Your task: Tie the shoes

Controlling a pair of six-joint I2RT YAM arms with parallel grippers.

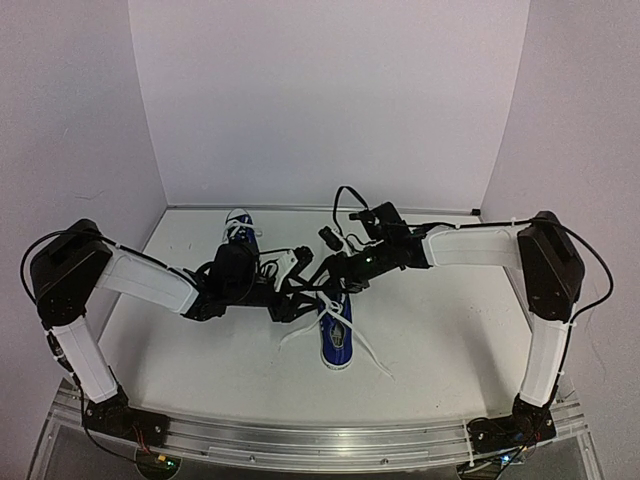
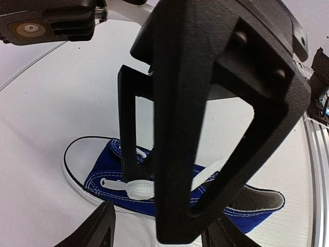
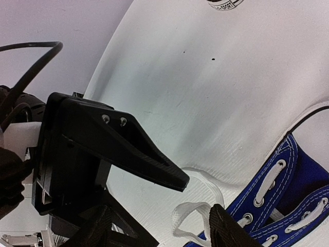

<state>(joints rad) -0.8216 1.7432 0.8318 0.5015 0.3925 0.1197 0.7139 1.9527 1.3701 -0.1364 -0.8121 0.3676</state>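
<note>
White table (image 1: 450, 330) boxed by plain pale walls (image 1: 330, 100) — evenly lit.

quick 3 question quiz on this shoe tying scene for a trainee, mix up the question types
1. True or false: the near shoe's laces are tied in a bow.
2. How many shoes are on the table? A one, B two, C three.
3. Which shoe are the left gripper and right gripper at?
Key: 1 false, the laces trail loose; 2 B; 3 the near shoe.
</note>
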